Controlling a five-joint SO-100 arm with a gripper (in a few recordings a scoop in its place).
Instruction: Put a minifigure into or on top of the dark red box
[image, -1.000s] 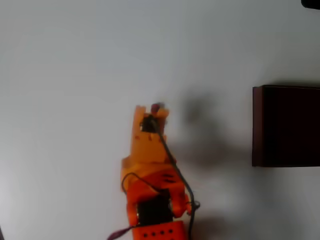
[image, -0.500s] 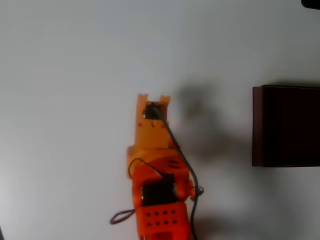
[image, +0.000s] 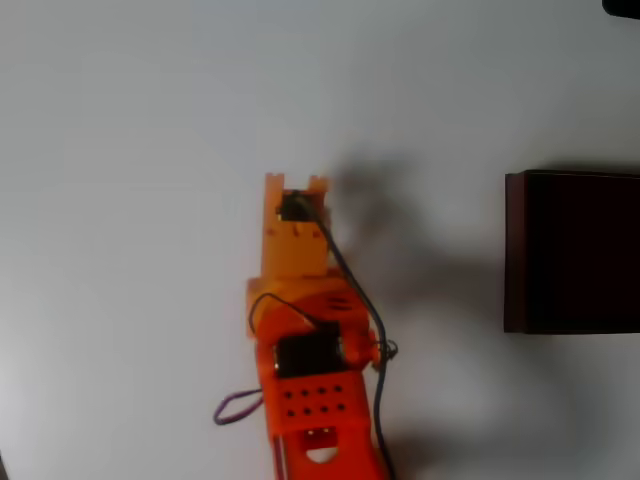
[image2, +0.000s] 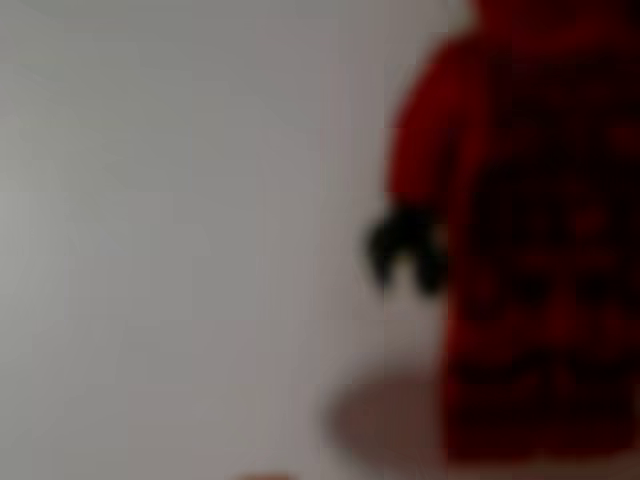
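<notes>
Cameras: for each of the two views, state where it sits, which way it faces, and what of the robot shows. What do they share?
Overhead view: above the table, looking straight down; shows the orange arm, its pincer, and the box at right.
Wrist view: on the pincer, facing a blurred red minifigure close up; hardly any of the robot shows.
Shared: the pale table.

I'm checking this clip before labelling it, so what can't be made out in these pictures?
- Minifigure, wrist view: blurred, cut off at top and right edges.
- Gripper, overhead view: the arm's own body covers its jaws, so open or shut is unclear.
- Dark red box, overhead view: cut off by the right edge.
</notes>
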